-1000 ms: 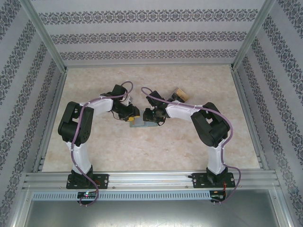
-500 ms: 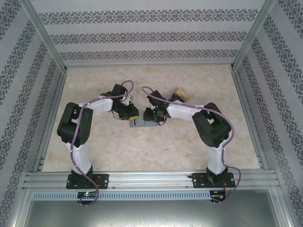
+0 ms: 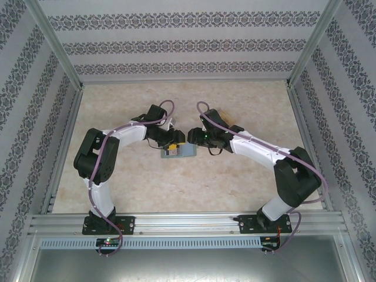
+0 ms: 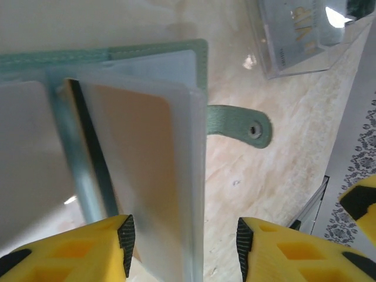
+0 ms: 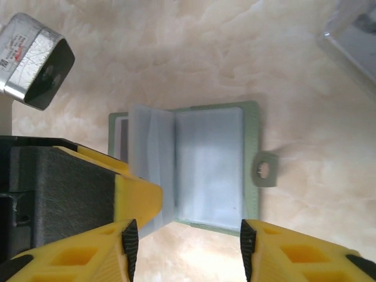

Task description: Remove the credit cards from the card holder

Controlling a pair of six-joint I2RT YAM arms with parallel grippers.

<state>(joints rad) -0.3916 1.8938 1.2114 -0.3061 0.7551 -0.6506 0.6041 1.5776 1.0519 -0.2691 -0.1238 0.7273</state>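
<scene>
two grippers meet over the card holder (image 3: 179,152), which lies open near the middle of the table (image 3: 235,182). your left gripper (image 4: 183,239) has its jaws apart and clamps nothing; a clear sleeve (image 4: 188,176) holding a tan-orange card (image 4: 132,141) sits between them. your right gripper (image 5: 185,239) is spread too, empty, above the holder's pages. both arms reach inward, elbows out.

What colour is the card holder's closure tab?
Sage green, same as the holder; the tab shows best in the left wrist view.
</scene>
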